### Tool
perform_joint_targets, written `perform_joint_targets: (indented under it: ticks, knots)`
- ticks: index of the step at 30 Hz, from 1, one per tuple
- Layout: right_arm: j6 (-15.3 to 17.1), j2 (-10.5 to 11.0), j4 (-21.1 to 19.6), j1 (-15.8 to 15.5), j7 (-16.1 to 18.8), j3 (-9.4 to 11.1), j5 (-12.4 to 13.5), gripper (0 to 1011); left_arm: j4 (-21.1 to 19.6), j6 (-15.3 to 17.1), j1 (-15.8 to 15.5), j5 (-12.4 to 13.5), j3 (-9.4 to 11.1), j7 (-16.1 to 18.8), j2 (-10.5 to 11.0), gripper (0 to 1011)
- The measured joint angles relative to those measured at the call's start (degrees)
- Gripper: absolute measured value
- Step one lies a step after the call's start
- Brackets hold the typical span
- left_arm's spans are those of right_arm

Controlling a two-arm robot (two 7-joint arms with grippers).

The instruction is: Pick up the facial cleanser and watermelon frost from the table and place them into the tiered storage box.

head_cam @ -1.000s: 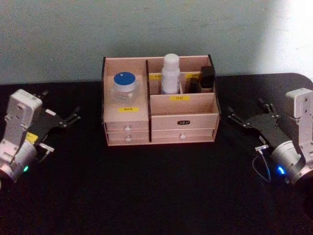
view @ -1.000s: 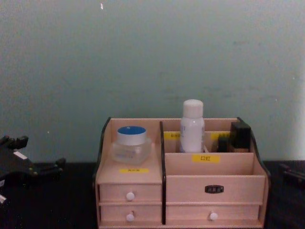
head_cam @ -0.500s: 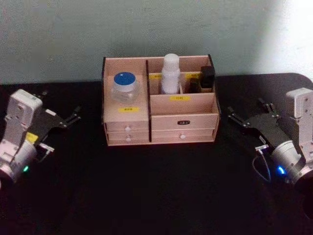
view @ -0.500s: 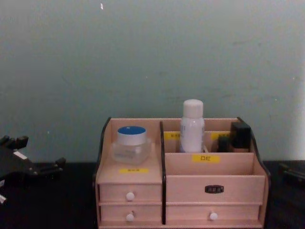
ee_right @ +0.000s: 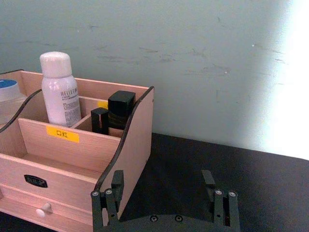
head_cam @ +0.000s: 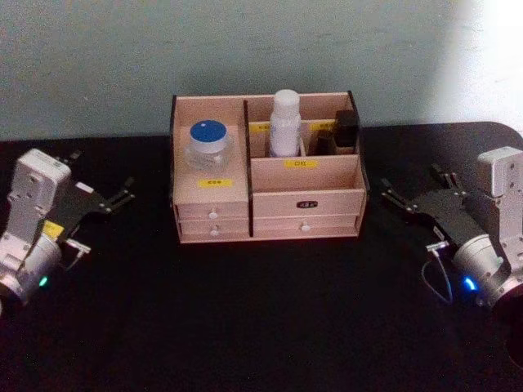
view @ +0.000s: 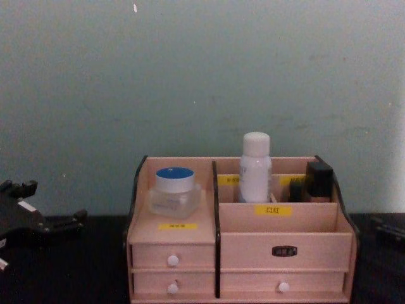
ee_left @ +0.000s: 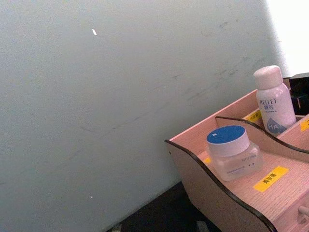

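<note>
I see both hands spread and empty, left hand (head_cam: 113,198) and right hand (head_cam: 406,198) flanking the tiered storage box (head_cam: 265,204).

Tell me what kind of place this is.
Probably a robot test bench: a black table against a bare greenish wall, with one wooden organiser holding toiletries, and the left gripper and right gripper beside it.

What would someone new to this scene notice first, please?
The pink wooden storage box stands mid-table against the wall, holding a blue-lidded jar on its left shelf and a white bottle upright behind. The left gripper and right gripper rest open on either side.
</note>
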Motion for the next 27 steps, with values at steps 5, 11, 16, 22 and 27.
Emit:
perform_joint_targets:
  ticks: [5, 11, 16, 22, 27]
  knots:
    - [0.0, 0.0, 0.0, 0.0, 0.0, 0.0, 0.0, 1003, 0.0, 0.0, 0.0, 0.0, 0.0, 0.0, 0.0, 1001]
    - [0.0, 0.0, 0.0, 0.0, 0.0, 0.0, 0.0, 1002, 0.0, 0.0, 0.0, 0.0, 0.0, 0.0, 0.0, 1001]
    - [0.0, 0.0, 0.0, 0.0, 0.0, 0.0, 0.0, 1002, 0.0, 0.0, 0.0, 0.0, 0.0, 0.0, 0.0, 1001]
    - [0.0, 0.0, 0.0, 0.0, 0.0, 0.0, 0.0, 1003, 0.0, 0.0, 0.0, 0.0, 0.0, 0.0, 0.0, 1001]
    - [0.0, 0.0, 0.0, 0.0, 0.0, 0.0, 0.0, 1003, 0.0, 0.0, 0.0, 0.0, 0.0, 0.0, 0.0, 1001]
